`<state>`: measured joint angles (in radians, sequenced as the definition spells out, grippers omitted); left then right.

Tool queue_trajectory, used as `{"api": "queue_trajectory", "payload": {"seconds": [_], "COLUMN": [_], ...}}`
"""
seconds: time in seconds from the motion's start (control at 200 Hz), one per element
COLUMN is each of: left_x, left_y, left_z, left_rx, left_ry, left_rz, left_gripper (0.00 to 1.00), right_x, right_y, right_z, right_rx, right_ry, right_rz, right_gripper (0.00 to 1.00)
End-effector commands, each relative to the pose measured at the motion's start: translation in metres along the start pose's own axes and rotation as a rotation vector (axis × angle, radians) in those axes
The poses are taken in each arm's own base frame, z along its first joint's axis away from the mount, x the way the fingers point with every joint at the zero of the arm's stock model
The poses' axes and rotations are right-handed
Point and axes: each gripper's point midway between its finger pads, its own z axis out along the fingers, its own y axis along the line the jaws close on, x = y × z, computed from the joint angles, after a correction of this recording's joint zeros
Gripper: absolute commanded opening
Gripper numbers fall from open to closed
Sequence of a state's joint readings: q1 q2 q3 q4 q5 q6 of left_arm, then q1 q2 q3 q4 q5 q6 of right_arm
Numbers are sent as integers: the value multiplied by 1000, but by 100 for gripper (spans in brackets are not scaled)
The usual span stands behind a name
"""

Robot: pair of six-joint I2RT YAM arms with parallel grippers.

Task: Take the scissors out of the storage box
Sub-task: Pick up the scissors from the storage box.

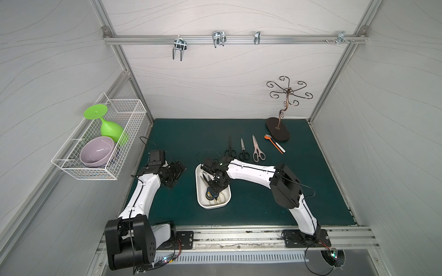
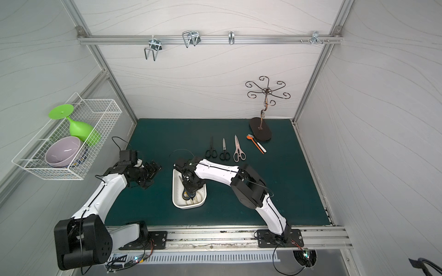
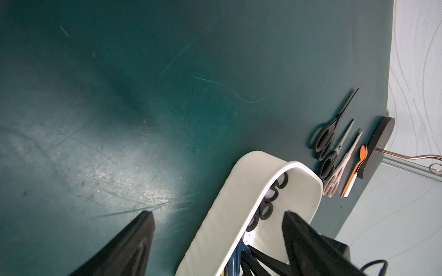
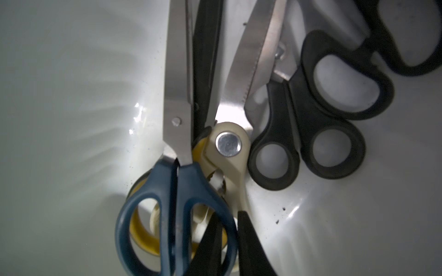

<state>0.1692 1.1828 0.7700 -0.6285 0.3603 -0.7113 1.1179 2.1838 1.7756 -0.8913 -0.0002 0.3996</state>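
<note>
Scissors [image 1: 218, 198] lie heaped in the storage box [image 1: 212, 206] directly under the right jaws. Three more pairs lie on the green tabletop [image 1: 263, 191] beyond those jaws.

Well out to the left of the left jaws, a wire basket [image 1: 134, 119] hangs on the side wall. It holds a green goblet [image 1: 111, 130], tipped with its foot uppermost, and a purple bowl [image 1: 96, 150]. The left arm [image 1: 141, 191] reaches forward. The left jaws stand wide apart with nothing between them, near the box's left side but clear of it.

Just right of the left jaws sits the white box. The right arm [image 1: 251, 175] bends over it from the right, jaws pointing down into the heap. In the right wrist view a blue-handled pair [image 4: 181, 191] lies on top, over a yellow-handled pair [image 4: 143, 239]. A cream-handled pair [image 4: 239, 172] lies against it, with black-handled pairs [image 4: 294, 112] alongside. The right jaws are close together. One finger [image 4: 210, 239] is inside a loop of the blue handle and the other is outside it, with the loop's rim in the narrow gap. Whether they pinch it I cannot tell.

Beyond the right jaws, side by side with blades pointing away, lie an all-black pair [image 1: 230, 149], a small steel-bladed pair [image 1: 243, 150] and a pink pair [image 1: 257, 148]. Further right lie an orange spoon [image 1: 275, 145] and a white spoon [image 1: 281, 148], just beside the dark base of a curly metal stand [image 1: 282, 133].
</note>
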Motion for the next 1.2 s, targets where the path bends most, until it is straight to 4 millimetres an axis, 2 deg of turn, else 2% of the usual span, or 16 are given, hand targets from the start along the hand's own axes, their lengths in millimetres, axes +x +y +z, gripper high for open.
{"api": "queue_trajectory", "payload": {"seconds": [0.0,0.15,0.35,0.455,0.615,0.73,0.845,0.99,1.195], "left_x": [-7,-8,-8,-8,-8,-8,-8,-8,-12], "left_y": [-11,-12,-12,-13,-13,-13,-13,-13,-16], "left_z": [-5,-5,-5,-5,-5,-5,-5,-5,-7], "left_rx": [37,37,37,39,38,39,39,39,47], "left_ry": [-21,-21,-19,-19,-18,-19,-19,-22,-34], "left_rz": [16,17,17,16,16,17,16,17,15], "left_gripper": [88,88,88,88,88,88,88,88,88], "right_x": [7,5,-3,-6,-7,-6,-7,-14,-20], "right_y": [1,0,-3,-4,-5,-11,-12,-10,-12], "right_z": [3,0,-16,-21,-23,-23,-24,-37,-59], "right_rx": [9,11,46,54,62,90,94,76,49], "right_ry": [34,21,-15,-33,-36,-30,-38,-78,-125], "right_rz": [-13,-13,-35,-44,-48,-57,-61,-52,-32], "right_gripper": [18,16,16,12,10,13,7,0,0]}}
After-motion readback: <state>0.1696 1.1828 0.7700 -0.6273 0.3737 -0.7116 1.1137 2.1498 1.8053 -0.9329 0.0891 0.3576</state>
